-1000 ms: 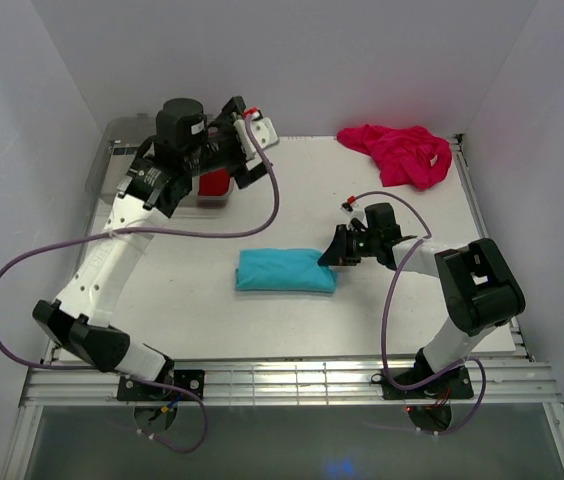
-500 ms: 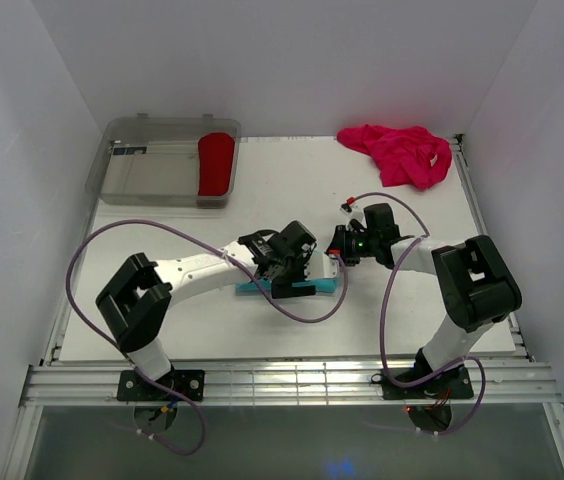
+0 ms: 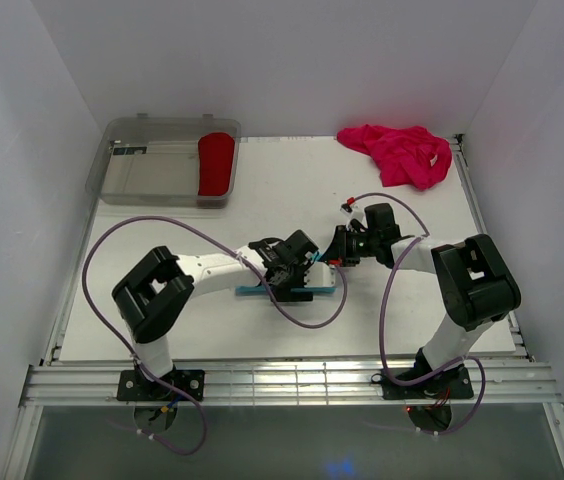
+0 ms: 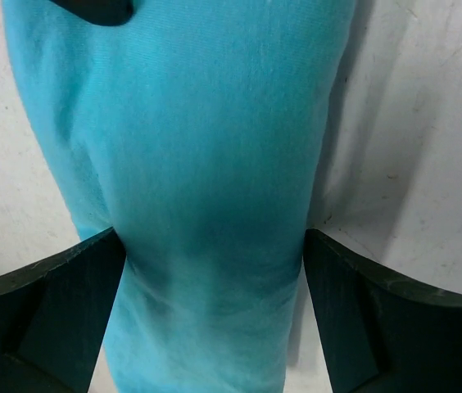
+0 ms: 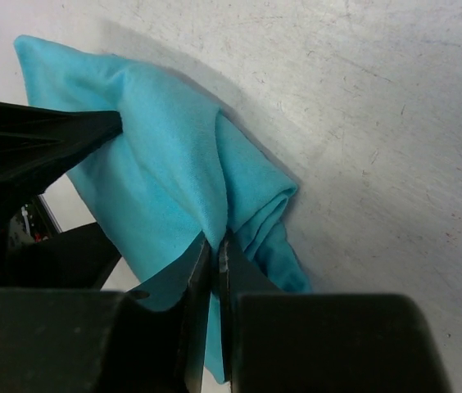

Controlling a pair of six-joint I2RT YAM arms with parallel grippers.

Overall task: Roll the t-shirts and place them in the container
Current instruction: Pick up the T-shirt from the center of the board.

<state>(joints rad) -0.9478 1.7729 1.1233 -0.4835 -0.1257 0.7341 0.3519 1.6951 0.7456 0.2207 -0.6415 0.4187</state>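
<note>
the rolled t-shirt (image 4: 215,147) lies mid-table (image 3: 292,185). my left end effector (image 4: 213,246) straddles it, one finger on each side; my right end effector (image 5: 215,246) sits nipped onto its right end. behind it to the left, a bin (image 3: 122,175) holds a second t-shirt (image 3: 216,165); behind it to the right lies a heaped t-shirt (image 3: 402,152).

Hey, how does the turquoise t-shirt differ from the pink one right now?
The turquoise t-shirt is a compact folded bundle at mid-table; the pink t-shirt lies loose and crumpled at the far right corner. The turquoise one is being handled: the right end effector is shut on its edge and the open left end effector straddles it, while nothing touches the pink one. Both are plain solid-coloured cloth on the table.
</note>
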